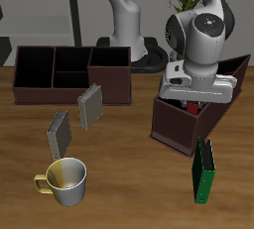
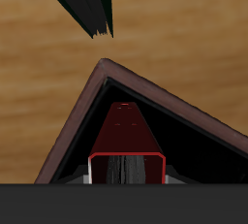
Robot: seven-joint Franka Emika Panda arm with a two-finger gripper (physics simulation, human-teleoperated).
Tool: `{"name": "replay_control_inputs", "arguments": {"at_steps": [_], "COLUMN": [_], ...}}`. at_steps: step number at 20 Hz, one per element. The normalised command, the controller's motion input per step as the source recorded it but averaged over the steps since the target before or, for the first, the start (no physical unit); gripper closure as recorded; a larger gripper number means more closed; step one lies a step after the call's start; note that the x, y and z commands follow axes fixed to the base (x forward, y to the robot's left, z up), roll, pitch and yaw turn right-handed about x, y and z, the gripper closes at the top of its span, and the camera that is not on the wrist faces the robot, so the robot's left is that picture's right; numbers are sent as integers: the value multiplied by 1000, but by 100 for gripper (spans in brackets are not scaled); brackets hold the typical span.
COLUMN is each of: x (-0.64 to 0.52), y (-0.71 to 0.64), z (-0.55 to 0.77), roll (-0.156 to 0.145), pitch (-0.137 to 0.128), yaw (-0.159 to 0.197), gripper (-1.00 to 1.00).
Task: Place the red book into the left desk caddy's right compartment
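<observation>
My gripper (image 1: 191, 98) hangs over the left desk caddy (image 1: 179, 126), the dark brown box turned diagonally. It is shut on the red book (image 1: 190, 103), of which only a sliver of dark red shows under the hand in the exterior view. In the wrist view the red book (image 2: 124, 131) stands upright with its dark grey page edges toward the camera. Its far end reaches down into the right compartment (image 2: 199, 155), the deep dark section inside the caddy's pointed corner (image 2: 102, 68). The fingers themselves are mostly hidden.
A green book (image 1: 203, 171) stands just in front of the diagonal caddy and also shows in the wrist view (image 2: 82, 0). A second brown caddy (image 1: 69, 74) sits square-on farther back. Two grey books (image 1: 90, 106) (image 1: 60, 132) and a mug (image 1: 65, 180) stand before it.
</observation>
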Motion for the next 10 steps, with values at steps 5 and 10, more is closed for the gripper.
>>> {"name": "replay_control_inputs", "arguments": {"at_steps": [5,10], "x": [9,13], "y": [63,73], "z": [98,90], "roll": [1,31], "pitch": [-17,-19], "yaw": [17,8], "gripper": [-100,-100]}}
